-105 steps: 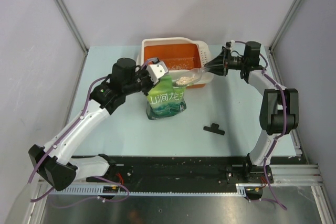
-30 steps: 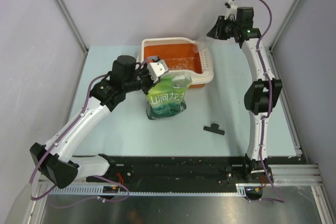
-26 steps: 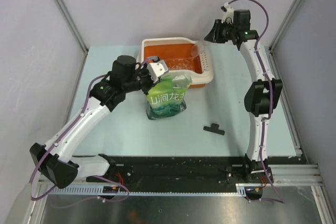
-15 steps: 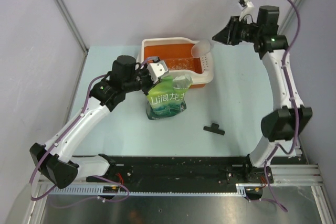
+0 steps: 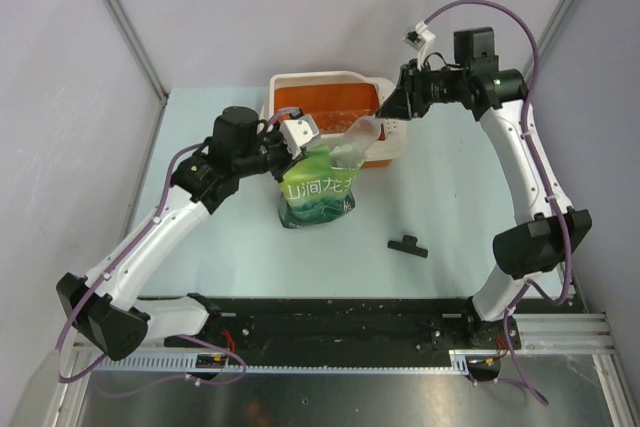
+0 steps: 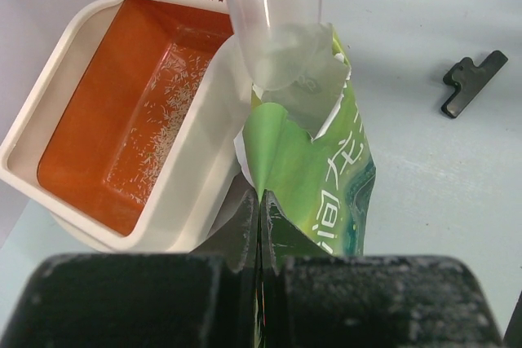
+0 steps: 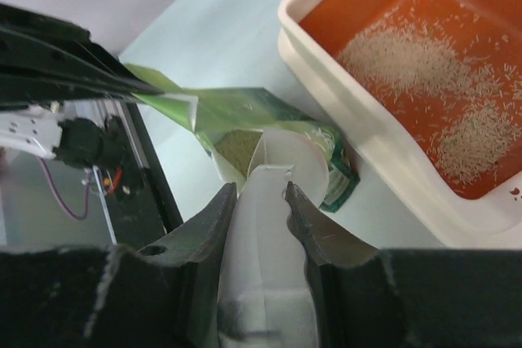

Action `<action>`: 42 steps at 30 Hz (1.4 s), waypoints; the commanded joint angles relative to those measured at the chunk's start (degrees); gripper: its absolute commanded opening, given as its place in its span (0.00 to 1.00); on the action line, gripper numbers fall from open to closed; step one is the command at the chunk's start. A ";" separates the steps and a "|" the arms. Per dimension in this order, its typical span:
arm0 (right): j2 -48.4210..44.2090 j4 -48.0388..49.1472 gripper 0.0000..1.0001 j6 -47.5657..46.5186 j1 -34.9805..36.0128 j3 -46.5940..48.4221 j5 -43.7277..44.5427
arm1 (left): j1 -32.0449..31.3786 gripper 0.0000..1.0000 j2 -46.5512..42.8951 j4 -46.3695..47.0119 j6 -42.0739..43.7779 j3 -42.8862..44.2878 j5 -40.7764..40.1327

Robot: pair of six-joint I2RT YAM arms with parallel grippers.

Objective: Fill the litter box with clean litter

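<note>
Dipping a clear scoop (image 5: pixel 362 132) into the green pouch (image 5: pixel 318 192), the right hand (image 5: pixel 395 107) grasps it while the left hand (image 5: pixel 300 137), clenched on the pouch rim, steadies it at 6 o'clock of the litter box (image 5: pixel 310 77), whose clean litter (image 7: pixel 408 59) lies sparse; next, probably a level lift and tip.

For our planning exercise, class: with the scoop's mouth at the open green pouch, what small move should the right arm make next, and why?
Probably push the scoop down into the pouch for a load: its bowl looks empty, and the litter box holds only a thin scatter of litter.
</note>
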 commanded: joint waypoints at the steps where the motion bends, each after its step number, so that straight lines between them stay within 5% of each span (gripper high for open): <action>1: 1.55 -12.32 0.00 -13.08 1.94 6.69 0.70 | -0.16 0.00 -3.18 5.97 -1.45 0.33 2.54; 7: 3.58 -16.14 0.00 -21.19 7.91 6.44 7.02 | -0.16 0.00 -3.70 6.41 -1.89 0.86 2.80; 15: -2.65 11.35 0.00 -1.43 19.78 -7.44 40.77 | -0.16 0.00 -3.79 6.41 -7.59 3.14 2.98; 19: -1.79 10.68 0.00 1.21 22.16 -9.13 48.76 | -0.34 0.00 -3.71 6.94 -11.20 3.41 3.15; 42: 2.26 6.54 0.00 9.30 26.29 -18.97 56.68 | -3.41 0.00 -6.08 12.12 -21.13 2.00 -0.18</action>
